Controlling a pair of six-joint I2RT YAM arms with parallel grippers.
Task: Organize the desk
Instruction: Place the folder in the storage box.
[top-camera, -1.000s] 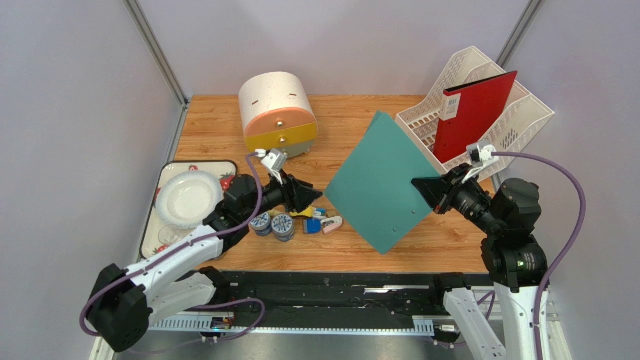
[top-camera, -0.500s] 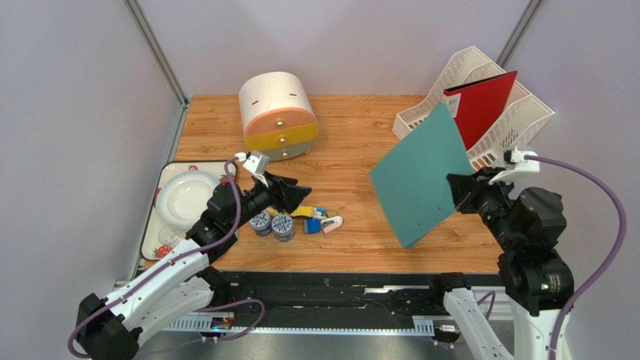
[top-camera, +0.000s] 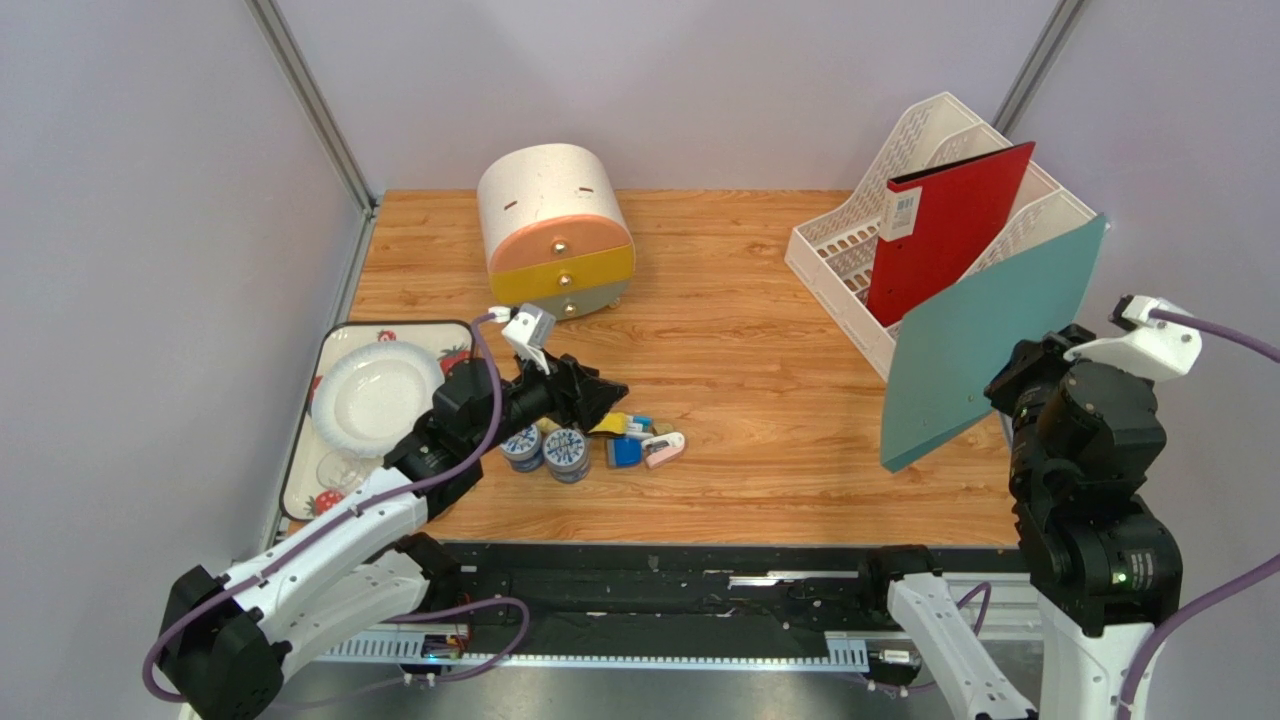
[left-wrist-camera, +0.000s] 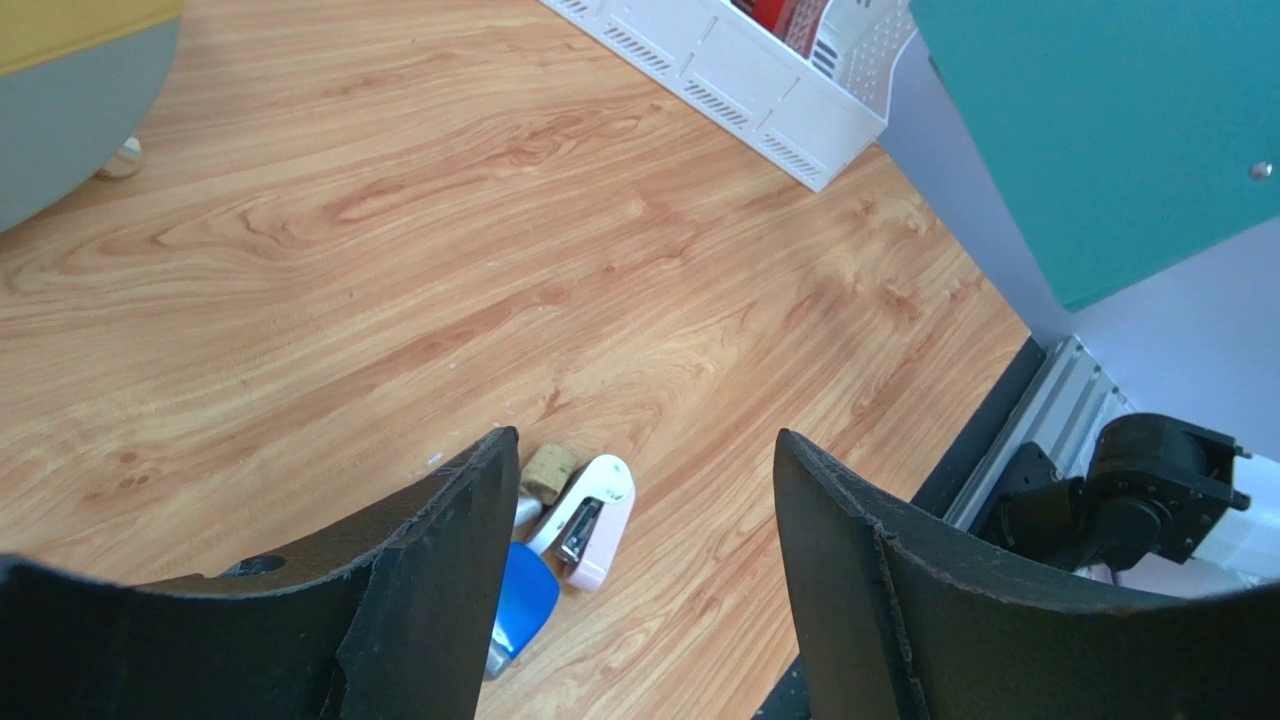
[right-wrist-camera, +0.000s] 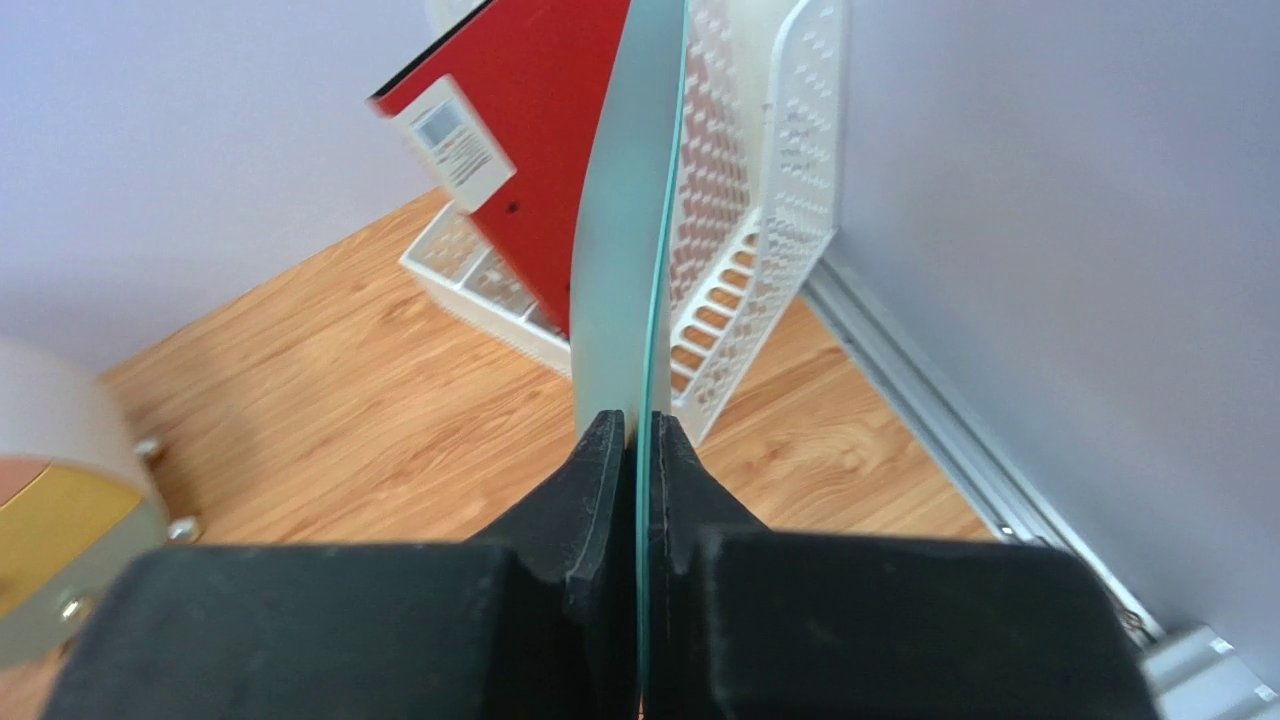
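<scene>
Evidently the coming move turns on the teal folder (top-camera: 984, 338) and the white file rack (top-camera: 834, 255). The right fingers (right-wrist-camera: 624, 450) are pinched tight on the folder's near edge, holding it upright on edge above the right side of the wood-grain surface (top-camera: 721, 300). It tilts about parallel with the red folder (top-camera: 947, 225) standing in the rack, which lies just to its far left. Slotting it likely needs a short shift that way. The left fingers (top-camera: 601, 399) gape empty over small stationery (top-camera: 639, 438) mid-surface, well apart from the rack.
</scene>
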